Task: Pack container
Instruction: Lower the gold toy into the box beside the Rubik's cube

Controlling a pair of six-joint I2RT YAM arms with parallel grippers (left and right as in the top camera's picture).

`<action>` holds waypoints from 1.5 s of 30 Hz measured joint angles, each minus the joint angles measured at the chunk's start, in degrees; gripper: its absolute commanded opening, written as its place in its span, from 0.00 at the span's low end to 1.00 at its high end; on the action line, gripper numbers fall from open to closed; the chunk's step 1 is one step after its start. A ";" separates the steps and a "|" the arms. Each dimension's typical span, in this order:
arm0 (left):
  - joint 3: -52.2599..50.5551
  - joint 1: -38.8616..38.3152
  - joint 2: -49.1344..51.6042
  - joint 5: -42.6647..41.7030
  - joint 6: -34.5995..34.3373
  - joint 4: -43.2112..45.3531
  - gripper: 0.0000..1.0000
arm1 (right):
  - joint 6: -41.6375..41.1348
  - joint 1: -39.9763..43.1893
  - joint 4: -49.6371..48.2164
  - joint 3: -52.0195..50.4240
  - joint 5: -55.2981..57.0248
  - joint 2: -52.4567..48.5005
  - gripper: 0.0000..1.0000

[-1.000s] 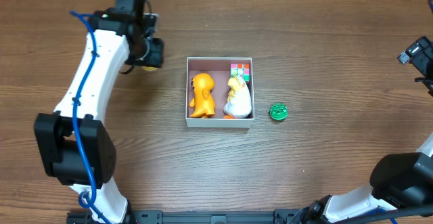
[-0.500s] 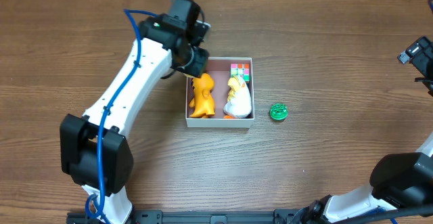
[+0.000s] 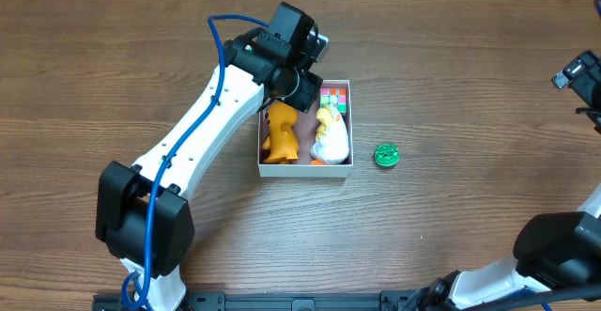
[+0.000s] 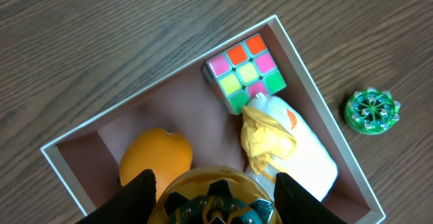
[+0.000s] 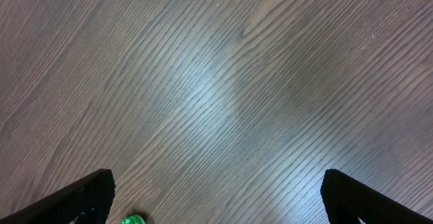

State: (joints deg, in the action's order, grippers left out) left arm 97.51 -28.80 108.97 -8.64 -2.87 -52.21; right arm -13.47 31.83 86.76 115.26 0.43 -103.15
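The container [image 3: 305, 173], a shallow white-walled box with a pinkish-brown floor [image 4: 169, 109], holds an orange figure [image 3: 280, 131], a white and yellow duck-like toy [image 3: 331, 134] and a colour cube [image 3: 333, 99]. My left gripper [image 3: 302, 87] hangs over the box's back left part. In the left wrist view, that gripper [image 4: 215, 187] is shut on a round yellow toy [image 4: 216, 176] with a green patterned inside, above the orange figure [image 4: 155, 158]. My right gripper [image 5: 220, 204] stands wide open over bare table at the far right.
A green round disc [image 3: 387, 155] lies on the table just right of the box and shows at the lower edge of the right wrist view [image 5: 133, 219]. The left arm reaches across the table's left half to the box.
The left arm has swung right, from the table left of the box to above its back left part, carrying the yellow toy. The right arm has not moved.
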 measured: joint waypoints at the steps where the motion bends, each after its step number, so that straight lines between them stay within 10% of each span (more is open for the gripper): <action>1: -0.44 0.00 0.04 0.02 -0.02 0.52 0.50 | 0.00 0.00 0.02 0.00 0.00 0.00 1.00; 45: -1.44 0.44 8.48 -3.39 -1.27 1.29 0.72 | 0.00 0.00 0.00 0.00 0.00 0.00 1.00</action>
State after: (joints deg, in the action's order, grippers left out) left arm 96.07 -28.36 117.45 -12.03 -4.14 -50.92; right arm -13.47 31.83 86.76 115.26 0.43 -103.15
